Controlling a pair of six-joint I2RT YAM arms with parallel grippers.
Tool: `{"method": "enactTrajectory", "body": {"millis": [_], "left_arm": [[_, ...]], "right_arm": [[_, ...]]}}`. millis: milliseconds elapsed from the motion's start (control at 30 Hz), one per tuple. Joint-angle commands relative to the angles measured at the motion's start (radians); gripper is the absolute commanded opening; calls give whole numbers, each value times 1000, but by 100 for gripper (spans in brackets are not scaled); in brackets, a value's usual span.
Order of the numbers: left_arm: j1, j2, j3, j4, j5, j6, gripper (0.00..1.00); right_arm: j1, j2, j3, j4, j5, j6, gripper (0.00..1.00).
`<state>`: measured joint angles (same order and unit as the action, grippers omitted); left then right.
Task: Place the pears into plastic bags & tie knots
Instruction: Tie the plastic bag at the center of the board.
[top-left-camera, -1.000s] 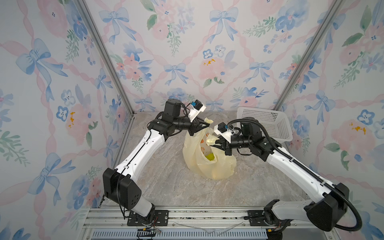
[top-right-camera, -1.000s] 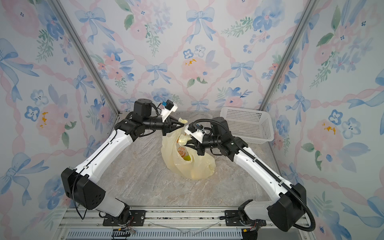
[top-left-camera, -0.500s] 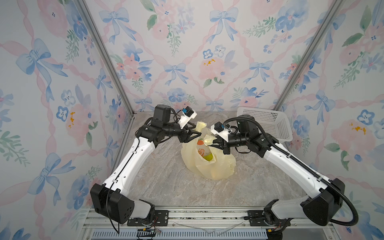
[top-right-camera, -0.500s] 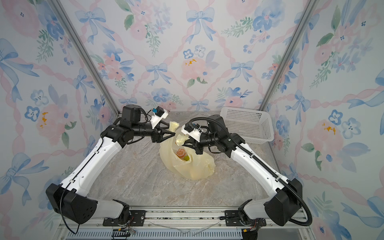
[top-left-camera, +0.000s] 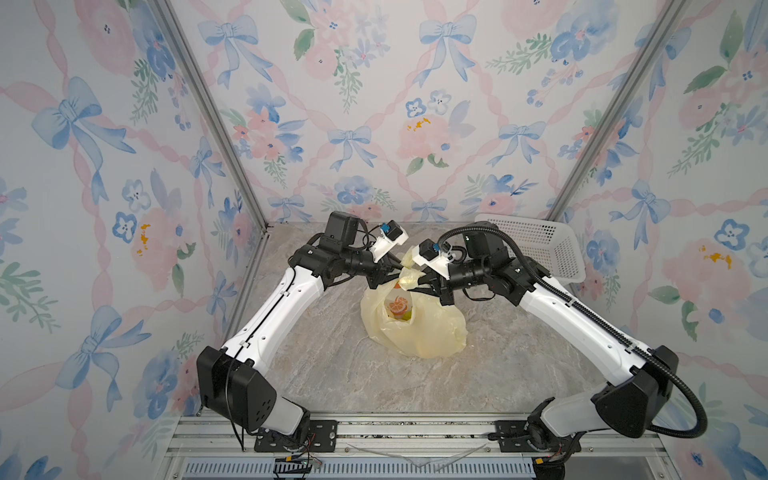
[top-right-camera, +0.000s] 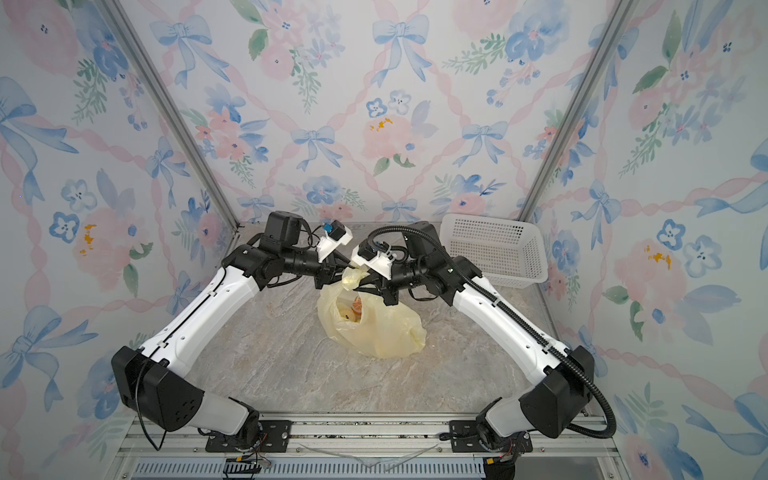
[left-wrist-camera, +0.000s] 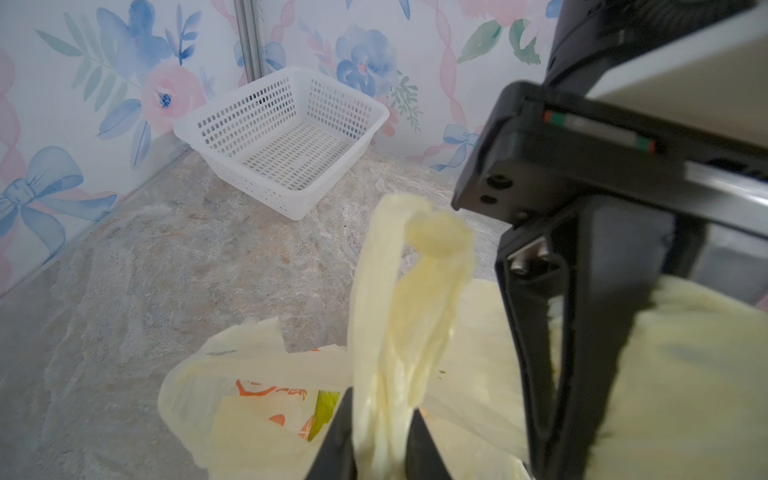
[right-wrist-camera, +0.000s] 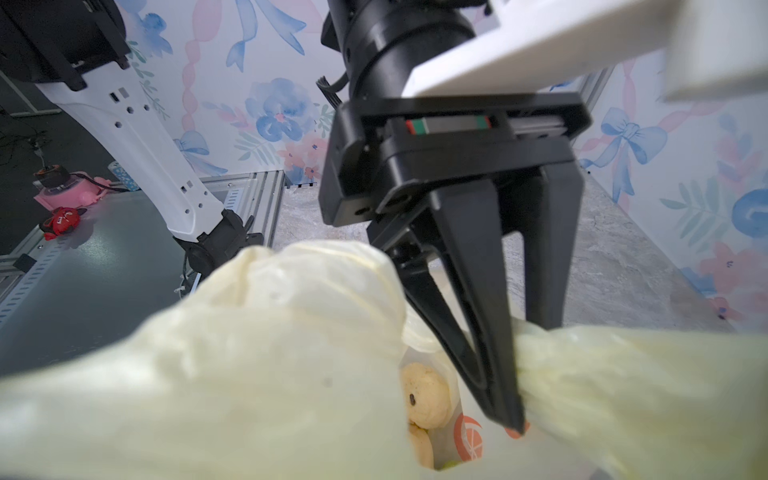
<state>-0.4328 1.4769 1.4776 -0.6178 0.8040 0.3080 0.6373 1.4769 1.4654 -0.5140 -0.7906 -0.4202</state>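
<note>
Right now we see the plastic bag (top-left-camera: 419, 332) on the surface (top-left-camera: 324, 374) at the centre of both top views, its mouth just under both tools. The left end effector (left-wrist-camera: 378, 453) is clenched on one handle strip (left-wrist-camera: 399, 311); the right end effector (top-left-camera: 423, 281) is clenched on the other. Inside the bag lie cream pears (right-wrist-camera: 426, 399) and a green pear (left-wrist-camera: 326, 409). Right of centre stands the white basket (top-left-camera: 540, 245), well apart.

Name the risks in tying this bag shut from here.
The left fingers pinch only a thin twisted handle; it could slip free mid-knot.
The bag gapes with pears showing; a hard pull might tip it and spill them.
The right fingers sit right beside the left ones; they may collide.
</note>
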Motion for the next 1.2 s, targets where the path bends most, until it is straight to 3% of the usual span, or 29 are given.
{"method": "enactTrajectory", "body": {"millis": [0, 133, 300, 567, 900, 1033, 1167], "left_arm": [[-20, 15, 35, -70, -38, 53, 26], [-21, -28, 26, -112, -138, 90, 56], [-20, -71, 25, -155, -176, 142, 71], [-21, -69, 84, -215, -83, 181, 80], [-23, -39, 97, -329, -116, 234, 86], [-21, -35, 101, -329, -191, 231, 88], [-19, -32, 137, -329, -113, 237, 93]], "right_arm": [[12, 37, 70, -57, 92, 3, 0], [11, 46, 80, -73, 185, 1, 0], [12, 50, 102, -88, 229, -1, 0], [16, 56, 121, -62, 250, 30, 0], [-14, -9, 64, 4, 220, 64, 0], [-22, -27, 52, -20, 180, 38, 0], [-11, -16, 48, -11, 178, 40, 0]]}}
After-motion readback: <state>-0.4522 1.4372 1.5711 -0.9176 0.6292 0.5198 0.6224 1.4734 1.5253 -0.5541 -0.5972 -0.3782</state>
